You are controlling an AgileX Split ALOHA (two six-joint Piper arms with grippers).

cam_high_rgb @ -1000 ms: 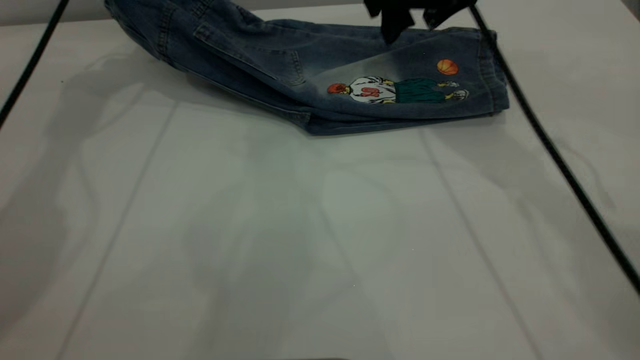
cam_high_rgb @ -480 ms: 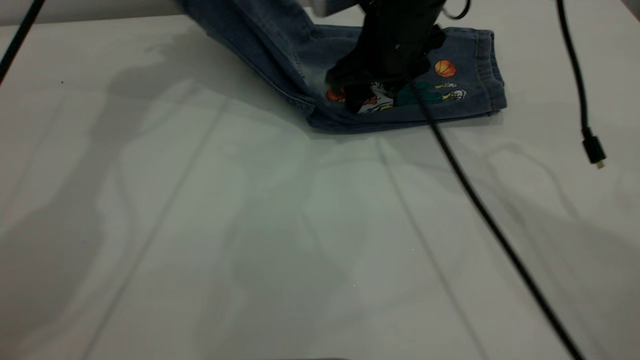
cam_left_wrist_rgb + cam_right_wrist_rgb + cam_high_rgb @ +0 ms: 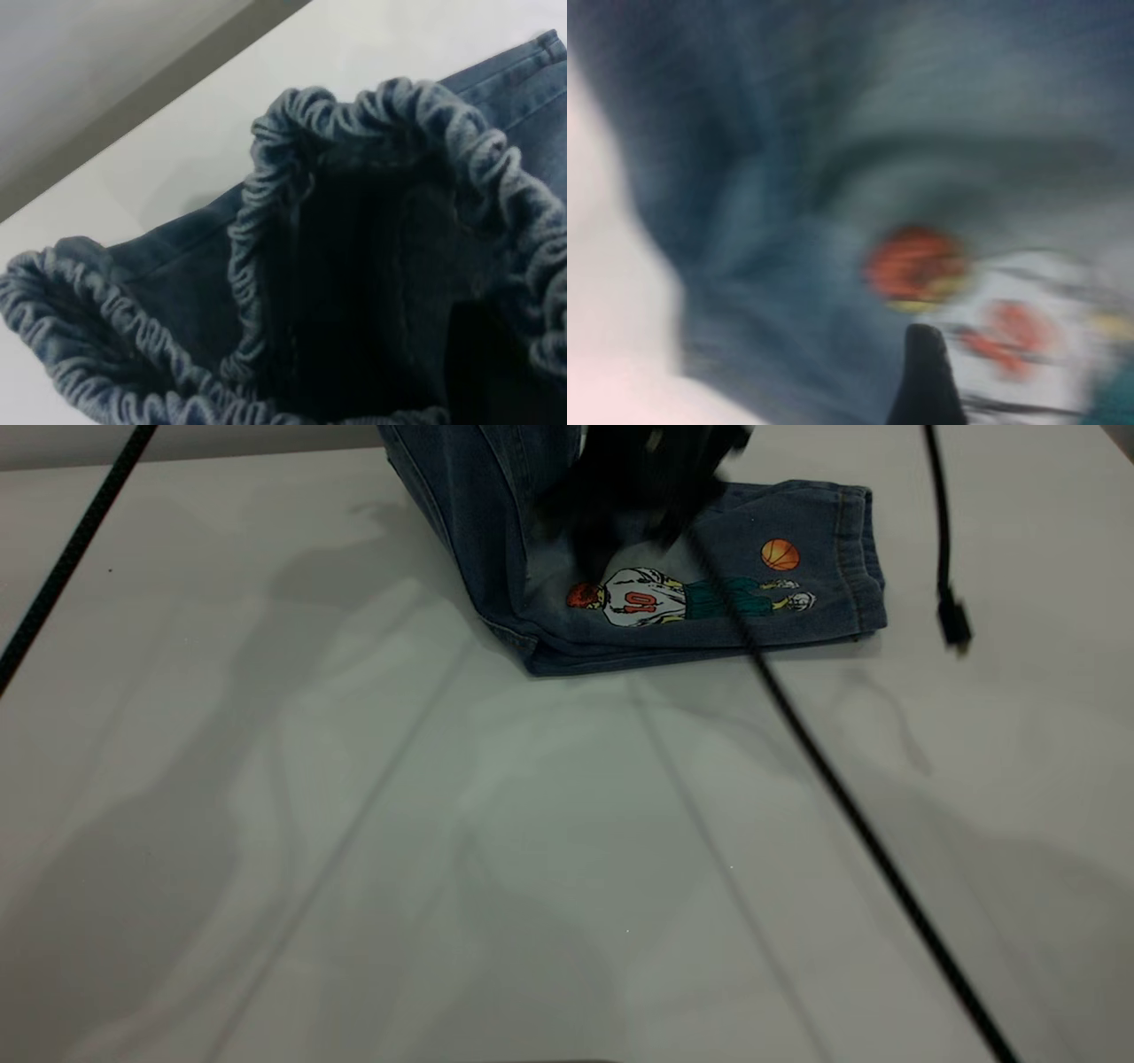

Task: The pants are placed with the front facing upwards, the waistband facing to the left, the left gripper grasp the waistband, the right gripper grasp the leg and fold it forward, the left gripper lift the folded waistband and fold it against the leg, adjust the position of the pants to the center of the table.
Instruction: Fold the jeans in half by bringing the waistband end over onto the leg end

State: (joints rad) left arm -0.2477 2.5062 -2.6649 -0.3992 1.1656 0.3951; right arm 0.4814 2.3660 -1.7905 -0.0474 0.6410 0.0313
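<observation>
While the waistband (image 3: pixel 372 115) is carried higher out of the frame top, the pants (image 3: pixel 709 615) crease has slid left on the desk (image 3: pixel 354 824); left hand unseen, presumably gripping waistband; right hand (image 3: pixel 633 509) lifted off the print, finger state cannot be told; second fold underway.

Pants (image 3: pixel 709 615): washed blue denim, matt, woven twill, whitish faded patch just below right gripper (image 3: pixel 638 514). Flat printed cartoon player (image 3: pixel 656 598) & orange ball (image 3: pixel 780 554) on leg (image 3: pixel 797 602), stitched hem. Waistband (image 3: pixel 372 115): ruched elastic denim, puckered, rough. Right gripper: black matt plastic. Desk (image 3: pixel 354 824): pale smooth, slight sheen. Cable (image 3: pixel 842 797) by gripper: black, matt.
</observation>
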